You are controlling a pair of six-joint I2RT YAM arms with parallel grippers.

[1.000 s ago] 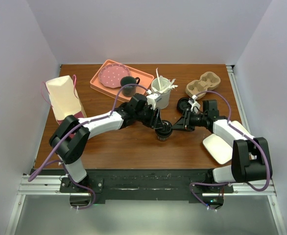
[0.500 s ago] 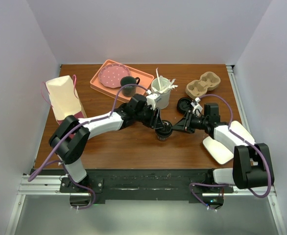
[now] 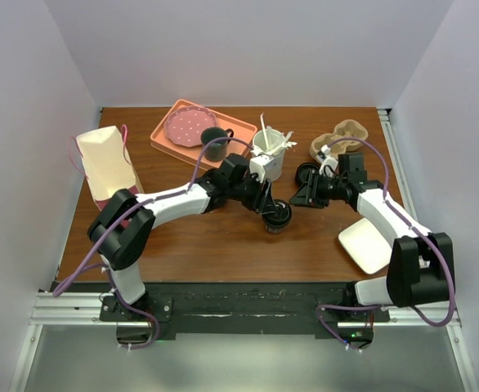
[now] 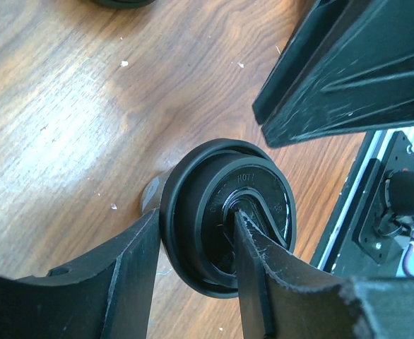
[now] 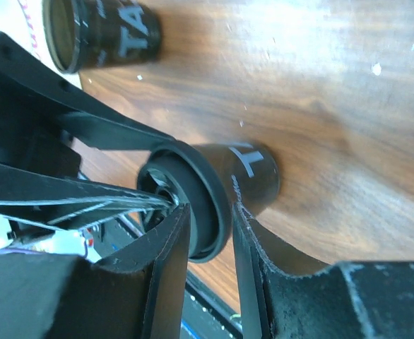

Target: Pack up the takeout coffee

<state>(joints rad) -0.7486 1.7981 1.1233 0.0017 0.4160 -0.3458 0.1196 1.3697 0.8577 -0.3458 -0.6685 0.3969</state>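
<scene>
The takeout coffee [image 3: 278, 217], a small black cup with white lettering and a round black lid [image 4: 225, 212], stands upright on the wooden table [image 3: 223, 241] at mid-centre. My left gripper [image 3: 270, 211] is shut on its top. One finger presses into the lid's recess and the other sits outside the rim [image 4: 196, 219]. My right gripper [image 3: 298, 198] hovers just right of the cup and slightly apart from it. Its jaws are open, with the lid's edge [image 5: 210, 205] showing in the gap between them and the cup's lettered side [image 5: 253, 166] beyond.
A second lettered black cup [image 5: 101, 32] without a lid sits by the left arm. A cardboard cup carrier [image 3: 338, 140] is at back right. A white cup of stirrers [image 3: 268, 155], a dark mug [image 3: 215, 144] on a pink tray [image 3: 238, 135], a paper bag [image 3: 105, 163] and a white dish [image 3: 369, 245] are also here.
My right gripper has drawn up and toward the back, away from the cup, and its jaws have widened. The left gripper keeps its hold and the cup has shifted slightly right.
</scene>
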